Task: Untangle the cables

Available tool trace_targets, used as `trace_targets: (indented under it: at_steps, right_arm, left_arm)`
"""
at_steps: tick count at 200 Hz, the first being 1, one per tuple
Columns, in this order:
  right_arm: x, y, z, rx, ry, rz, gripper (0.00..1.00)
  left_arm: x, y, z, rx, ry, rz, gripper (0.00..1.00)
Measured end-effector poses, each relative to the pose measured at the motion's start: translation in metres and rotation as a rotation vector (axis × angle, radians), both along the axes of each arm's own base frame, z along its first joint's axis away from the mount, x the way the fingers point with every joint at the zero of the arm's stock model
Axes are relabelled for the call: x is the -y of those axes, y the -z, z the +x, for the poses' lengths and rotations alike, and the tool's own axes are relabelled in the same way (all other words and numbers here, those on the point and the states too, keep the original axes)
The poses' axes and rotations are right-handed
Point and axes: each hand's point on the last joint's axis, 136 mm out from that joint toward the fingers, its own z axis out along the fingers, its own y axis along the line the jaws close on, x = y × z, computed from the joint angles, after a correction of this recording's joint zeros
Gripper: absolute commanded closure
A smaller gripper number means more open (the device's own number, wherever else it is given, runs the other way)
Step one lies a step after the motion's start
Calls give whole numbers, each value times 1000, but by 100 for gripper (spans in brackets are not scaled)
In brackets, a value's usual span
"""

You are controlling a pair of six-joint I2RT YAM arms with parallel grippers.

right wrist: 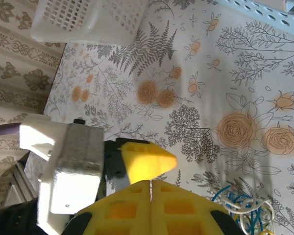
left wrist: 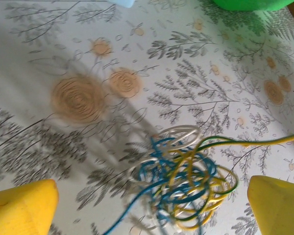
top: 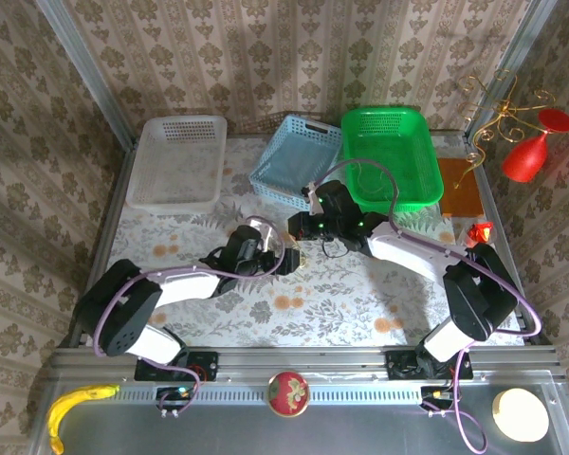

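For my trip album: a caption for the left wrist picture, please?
Knot of blue, yellow and white cables between the open fingers of the left hand, over a flowered tablecloth.

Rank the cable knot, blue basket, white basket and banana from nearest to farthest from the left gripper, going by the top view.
1. cable knot, between the open fingers of the left gripper.
2. blue basket, straight beyond it at the far edge.
3. white basket, far-left corner.
4. banana, near-left corner of the view.
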Motion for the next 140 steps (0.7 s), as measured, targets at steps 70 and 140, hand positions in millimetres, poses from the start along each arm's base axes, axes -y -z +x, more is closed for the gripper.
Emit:
trace_targets:
  at_steps: [70,140]
  right_arm:
    - [0,-19,-4,14,10,39,100]
    - [0,-88,-3,94,14,143,100]
  left_arm:
    - [18,14,10,13,20,-3,39]
    - [17,13,11,41,13,-27,64]
